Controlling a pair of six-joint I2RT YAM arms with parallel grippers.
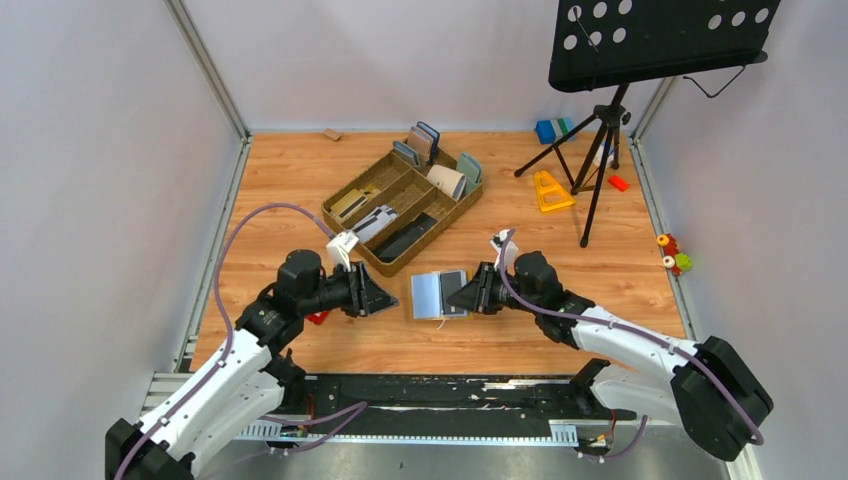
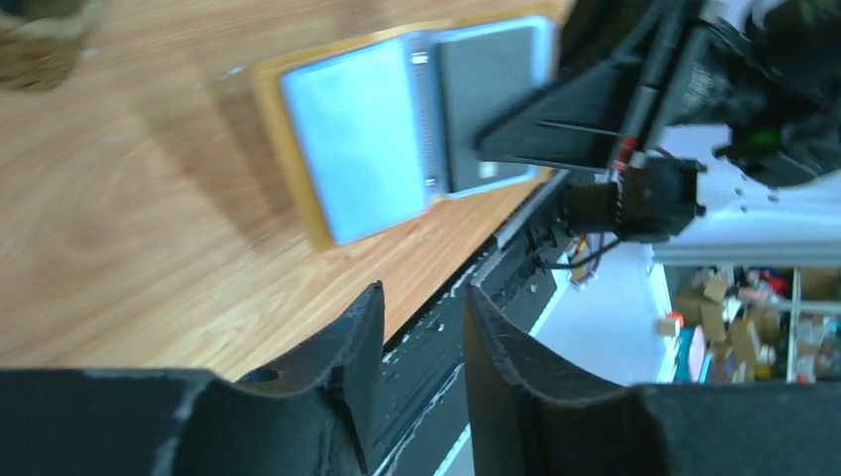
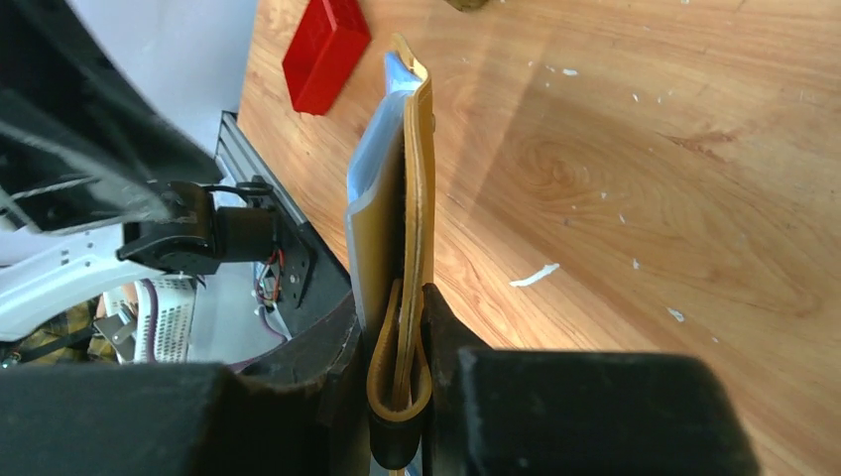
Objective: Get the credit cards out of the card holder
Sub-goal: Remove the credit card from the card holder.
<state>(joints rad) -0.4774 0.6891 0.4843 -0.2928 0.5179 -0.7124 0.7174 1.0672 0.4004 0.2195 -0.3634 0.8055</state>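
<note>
The mustard-yellow card holder [image 1: 440, 294] is held open above the wooden table, its grey-blue inside facing up. In the left wrist view [image 2: 397, 129] its left half shows a pale blue panel [image 2: 352, 139] and its right half a grey one [image 2: 491, 109]; I cannot tell credit cards from lining. My right gripper [image 1: 472, 294] is shut on the holder's right edge; the right wrist view shows the holder [image 3: 415, 178] edge-on between the fingers of that gripper [image 3: 402, 342]. My left gripper [image 1: 388, 298] is open and empty just left of the holder, apart from it; it also shows in its own view [image 2: 421, 322].
A brown organiser tray [image 1: 352, 186] with upright wallets and a long black slab stands behind. A music stand [image 1: 600, 130], a yellow triangle [image 1: 550, 190] and small toys [image 1: 675, 255] sit at the right. A small red object [image 3: 322, 55] lies under my left arm. The table's near edge has a black rail [image 1: 450, 392].
</note>
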